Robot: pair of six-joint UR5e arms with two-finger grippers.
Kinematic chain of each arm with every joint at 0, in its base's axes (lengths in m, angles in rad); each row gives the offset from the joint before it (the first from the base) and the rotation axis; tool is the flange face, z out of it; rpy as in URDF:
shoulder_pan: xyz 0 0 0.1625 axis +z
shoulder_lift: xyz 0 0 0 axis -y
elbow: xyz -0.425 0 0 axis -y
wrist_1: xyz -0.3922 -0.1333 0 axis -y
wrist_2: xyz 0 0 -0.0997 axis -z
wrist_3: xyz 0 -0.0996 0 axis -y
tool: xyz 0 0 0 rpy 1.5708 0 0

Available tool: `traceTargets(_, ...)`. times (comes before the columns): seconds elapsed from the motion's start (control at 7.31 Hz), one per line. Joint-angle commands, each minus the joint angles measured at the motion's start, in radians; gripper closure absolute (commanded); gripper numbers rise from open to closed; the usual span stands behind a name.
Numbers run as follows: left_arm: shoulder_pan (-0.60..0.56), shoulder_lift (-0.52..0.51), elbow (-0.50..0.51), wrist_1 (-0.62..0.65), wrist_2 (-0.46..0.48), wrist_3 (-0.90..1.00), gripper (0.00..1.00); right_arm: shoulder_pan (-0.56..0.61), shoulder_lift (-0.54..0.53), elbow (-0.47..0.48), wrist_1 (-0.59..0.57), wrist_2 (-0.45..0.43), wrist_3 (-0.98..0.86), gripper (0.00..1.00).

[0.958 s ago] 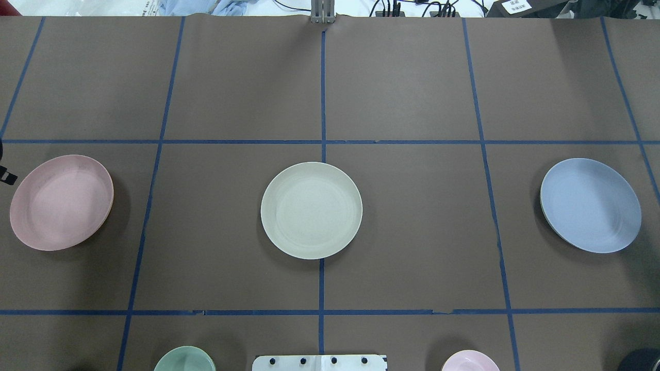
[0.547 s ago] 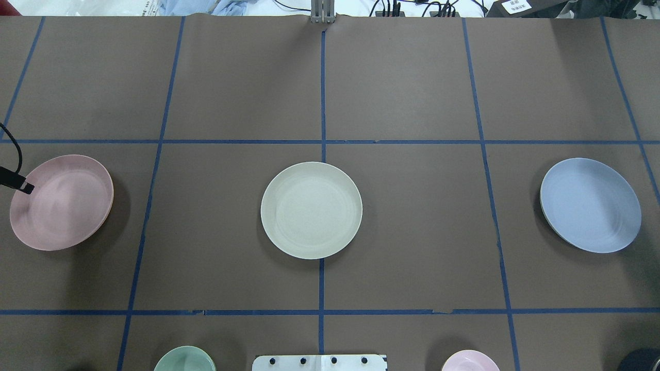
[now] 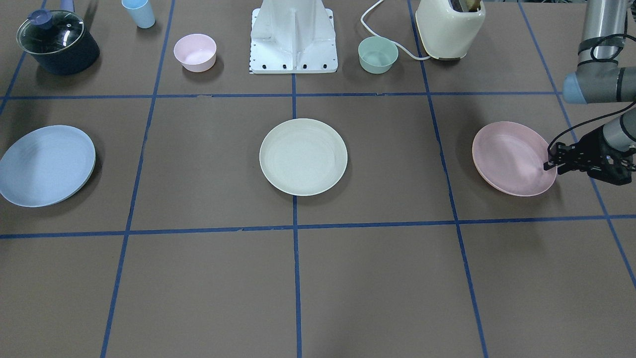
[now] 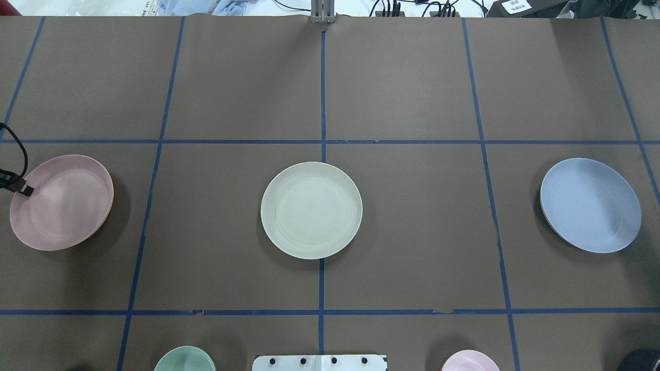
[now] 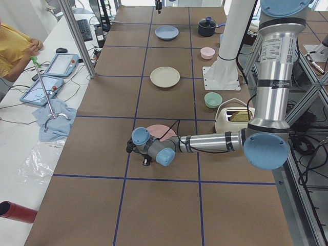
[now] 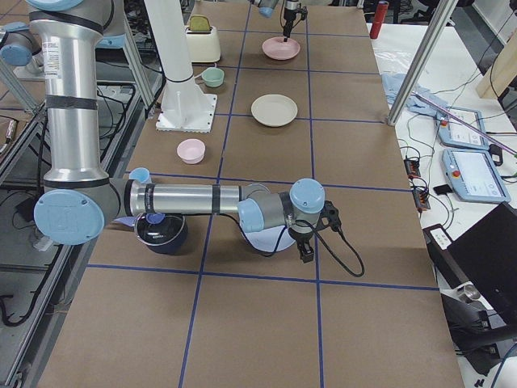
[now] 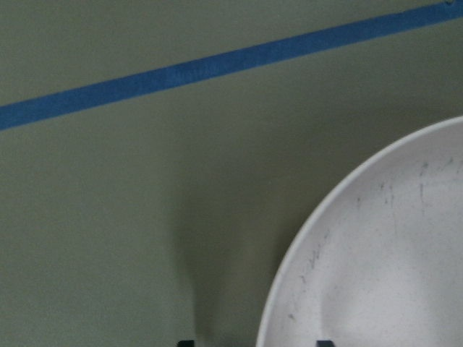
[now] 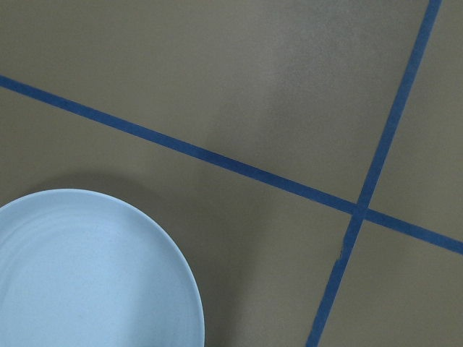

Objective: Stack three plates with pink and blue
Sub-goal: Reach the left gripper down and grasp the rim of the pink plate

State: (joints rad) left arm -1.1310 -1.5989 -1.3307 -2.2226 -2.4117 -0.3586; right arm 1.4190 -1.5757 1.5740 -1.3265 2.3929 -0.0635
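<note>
Nothing is stacked yet: the pink plate (image 3: pixel 512 158), cream plate (image 3: pixel 303 156) and blue plate (image 3: pixel 45 165) lie well apart, my left gripper (image 3: pixel 549 161) stands open astride the pink rim and holds nothing, and my right gripper (image 6: pixel 307 252) is open and empty.

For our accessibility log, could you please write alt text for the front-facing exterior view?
The robot's left hand is at the rim of the pink plate, picture right; the cream plate sits mid-table and the blue plate picture left, none stacked.

Left arm (image 5: pixel 205 142): forearm stretched out level and low, wrist bent down.
Left tool (image 3: pixel 548 159): pointing down, jaws apart.
Right arm (image 6: pixel 186 198): forearm level, reaching outward.
Right tool (image 6: pixel 307 252): pointing down, jaws apart.
</note>
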Motion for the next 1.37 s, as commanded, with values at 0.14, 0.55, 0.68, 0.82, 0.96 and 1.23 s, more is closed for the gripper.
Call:
traceTargets(0.14, 0.0, -0.006, -0.089, 0.014, -0.134, -0.091, 1.0, 0.0, 0.011, 0.003, 0.001, -0.001, 0.001, 0.0)
traceTargets(0.55, 0.003, -0.121, -0.242, 0.009, -0.216, -0.5, 1.0, -0.005, 0.014, 0.008, 0.001, 0.002, 0.022, 0.0)
traceTargets(0.68, 0.046, -0.143, -0.333, 0.003, -0.216, -0.671, 1.0, -0.006, 0.014, 0.008, 0.001, 0.002, 0.022, 0.0)
traceTargets(0.82, 0.159, -0.22, -0.361, 0.007, -0.204, -0.801, 1.0, -0.008, 0.014, 0.008, 0.001, 0.0, 0.022, 0.0)
traceTargets(0.96, 0.257, -0.305, -0.349, 0.009, -0.152, -0.915, 1.0, -0.017, 0.014, 0.008, 0.001, 0.0, 0.025, 0.0)
traceTargets(1.23, 0.377, -0.372, -0.343, 0.008, -0.006, -0.99, 1.0, -0.025, 0.013, 0.008, 0.006, 0.003, 0.046, 0.0)
